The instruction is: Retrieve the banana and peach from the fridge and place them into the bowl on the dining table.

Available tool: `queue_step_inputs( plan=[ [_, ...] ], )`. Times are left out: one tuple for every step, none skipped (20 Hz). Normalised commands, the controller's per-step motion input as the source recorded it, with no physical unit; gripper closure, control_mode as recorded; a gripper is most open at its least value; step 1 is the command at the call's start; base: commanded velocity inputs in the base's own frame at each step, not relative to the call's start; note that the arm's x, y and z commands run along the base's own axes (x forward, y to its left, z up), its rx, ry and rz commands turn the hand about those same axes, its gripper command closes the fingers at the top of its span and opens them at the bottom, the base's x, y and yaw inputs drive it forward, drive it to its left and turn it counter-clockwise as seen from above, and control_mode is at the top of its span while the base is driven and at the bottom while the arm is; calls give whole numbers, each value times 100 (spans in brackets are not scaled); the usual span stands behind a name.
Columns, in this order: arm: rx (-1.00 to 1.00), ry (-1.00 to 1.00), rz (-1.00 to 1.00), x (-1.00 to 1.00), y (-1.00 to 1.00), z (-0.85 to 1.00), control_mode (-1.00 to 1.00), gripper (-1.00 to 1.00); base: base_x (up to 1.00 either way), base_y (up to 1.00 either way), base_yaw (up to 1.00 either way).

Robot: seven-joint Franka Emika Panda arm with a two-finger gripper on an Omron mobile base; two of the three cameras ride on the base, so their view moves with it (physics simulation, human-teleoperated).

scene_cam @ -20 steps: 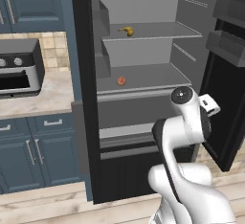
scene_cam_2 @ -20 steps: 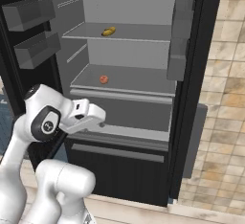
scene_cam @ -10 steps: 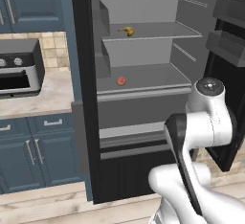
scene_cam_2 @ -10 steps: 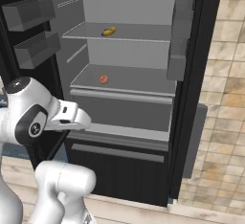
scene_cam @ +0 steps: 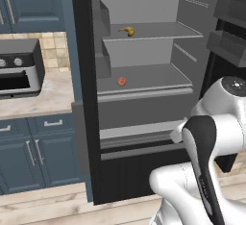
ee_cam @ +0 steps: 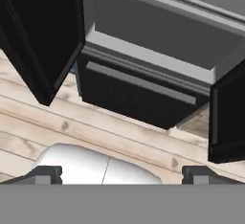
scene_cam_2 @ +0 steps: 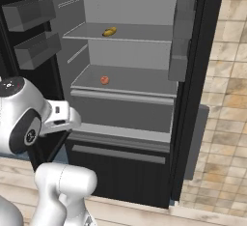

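Note:
The fridge (scene_cam: 144, 108) stands with both doors swung open. Its light grey inside also shows in the right base view (scene_cam_2: 125, 114). The banana (scene_cam: 127, 31) lies on the upper shelf (scene_cam_2: 109, 31). The peach (scene_cam: 121, 81) rests on the shelf below, toward its left (scene_cam_2: 104, 79). My gripper (ee_cam: 122, 174) is open, its dark fingertips (ee_cam: 45, 174) far apart with nothing between them. It hangs low, looking down at the fridge's black bottom drawer (ee_cam: 139, 94) and the floor, well below both fruits. The bowl and dining table are out of view.
Blue-grey cabinets (scene_cam: 29, 152) and a counter (scene_cam: 43, 99) with a dark oven (scene_cam: 17, 70) flank the fridge's left. Door bins (scene_cam: 230, 27) jut from the open right-hand door and from the left one (scene_cam_2: 34, 27). A beige tiled wall (scene_cam_2: 226, 99) is at right. Wooden floor (ee_cam: 95, 122) lies below.
My arm has folded back toward the base, its elbow rising and the hand drawing away from the fridge opening. The banana and peach have not moved.

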Motion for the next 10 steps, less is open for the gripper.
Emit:
queue_step_inputs(
  plan=[
    [0,-13,21,-6,15,0,-100,-100,0,0,0],
    [3,-11,20,0,11,0,-100,-100,0,0,0],
    [5,-7,18,0,0,0,-100,-100,0,0,0],
    [7,-6,16,-2,0,0,-100,-100,0,0,0],
    [10,-10,16,-16,0,0,-100,-100,0,0,0],
    [11,-11,16,-19,0,0,-100,-100,0,0,0],
    [11,-11,17,-21,0,0,-100,-100,0,0,0],
    [11,-10,17,-20,0,0,-100,-100,0,0,0],
    [9,-10,17,-19,0,0,-100,-100,0,0,0],
    [7,-11,14,-13,0,0,-100,-100,0,0,0]
  ],
)
